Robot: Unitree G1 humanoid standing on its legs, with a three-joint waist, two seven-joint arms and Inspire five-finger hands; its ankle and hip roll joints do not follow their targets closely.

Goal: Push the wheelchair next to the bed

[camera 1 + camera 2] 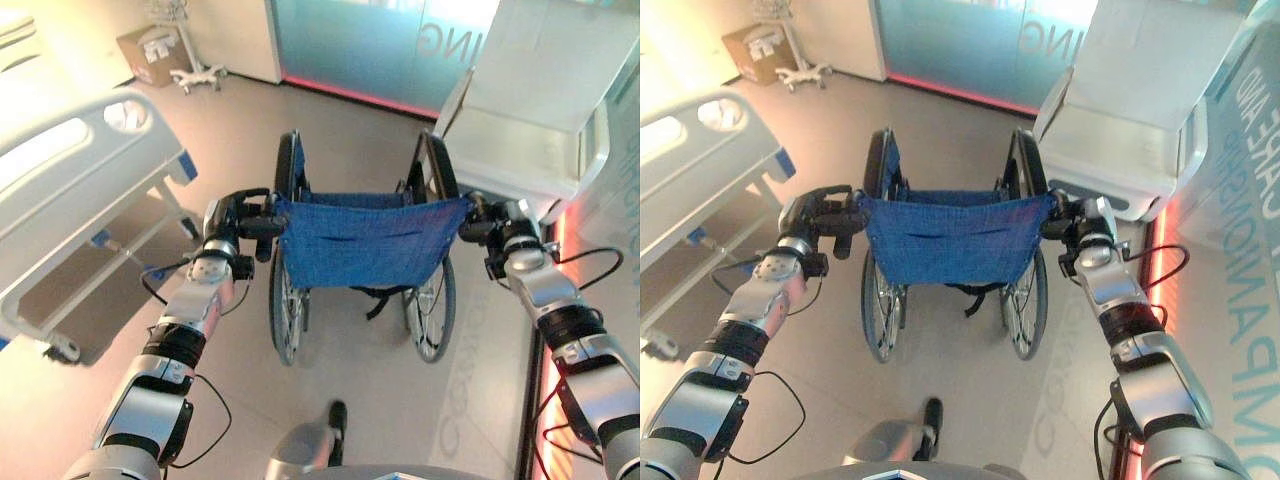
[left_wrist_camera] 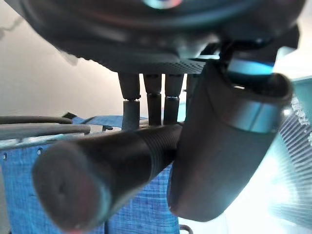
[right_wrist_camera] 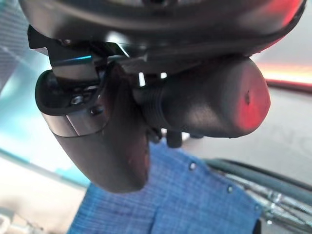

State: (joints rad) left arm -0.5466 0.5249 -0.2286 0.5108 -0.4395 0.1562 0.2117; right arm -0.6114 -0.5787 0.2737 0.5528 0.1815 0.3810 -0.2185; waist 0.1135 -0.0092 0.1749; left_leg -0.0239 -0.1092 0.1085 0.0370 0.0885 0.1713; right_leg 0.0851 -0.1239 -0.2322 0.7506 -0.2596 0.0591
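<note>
A wheelchair (image 1: 365, 245) with a blue fabric back and large spoked wheels stands on the floor right in front of me, facing away. My left hand (image 1: 238, 222) is shut on its left push handle (image 2: 97, 175); the thumb wraps under the black grip. My right hand (image 1: 492, 226) is shut on the right push handle (image 3: 209, 105) in the same way. A white hospital bed (image 1: 70, 190) with a blue-trimmed footboard lies to the left, about a wheel's width from the chair.
A second white bed or cabinet unit (image 1: 540, 110) stands close at the right, near the right wheel. A glass partition (image 1: 370, 45) closes the far side. A cardboard box (image 1: 150, 52) and a wheeled stand base (image 1: 198, 75) sit at the far left.
</note>
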